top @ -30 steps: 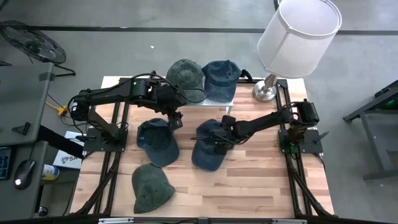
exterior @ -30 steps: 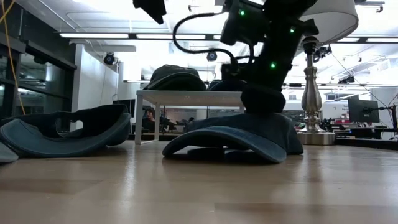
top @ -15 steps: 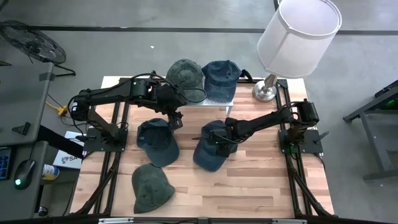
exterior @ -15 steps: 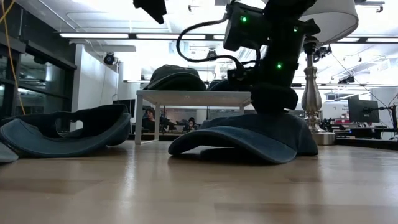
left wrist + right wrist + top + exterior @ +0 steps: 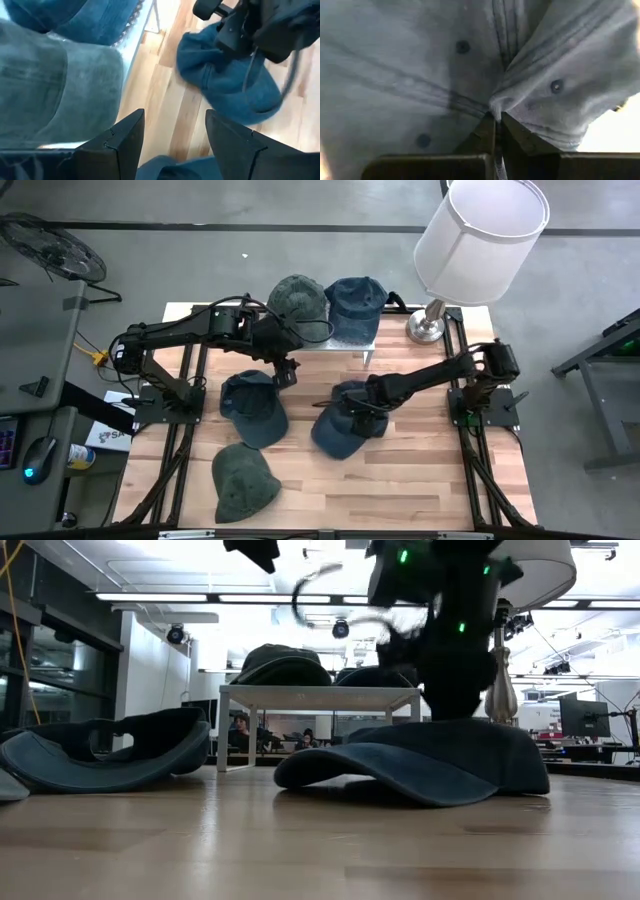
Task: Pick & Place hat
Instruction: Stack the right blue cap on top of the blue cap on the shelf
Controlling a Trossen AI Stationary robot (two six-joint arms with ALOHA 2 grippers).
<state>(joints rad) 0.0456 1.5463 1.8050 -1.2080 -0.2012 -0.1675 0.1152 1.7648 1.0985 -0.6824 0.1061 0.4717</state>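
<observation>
Low over the table, the right gripper [image 5: 357, 409] pinches the blue hat [image 5: 338, 430], arm outstretched.

Even bright overhead light on the wooden table [image 5: 400, 470], glaring ceiling strip lights [image 5: 160, 597] low view, motion-blurred cable [image 5: 330, 595], soft-focus wrist views, faint shadows.

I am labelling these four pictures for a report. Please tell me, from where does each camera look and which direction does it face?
High view: above the table, facing straight down; both arms show, the right end effector on the blue hat.
Low view: at table-top height, facing level across; the right arm comes down onto that hat.
Left wrist view: on the left arm, past its own open end effector, toward the hat.
Right wrist view: on the right arm, its end effector pinching hat cloth.
All four views share the blue hat.
</observation>
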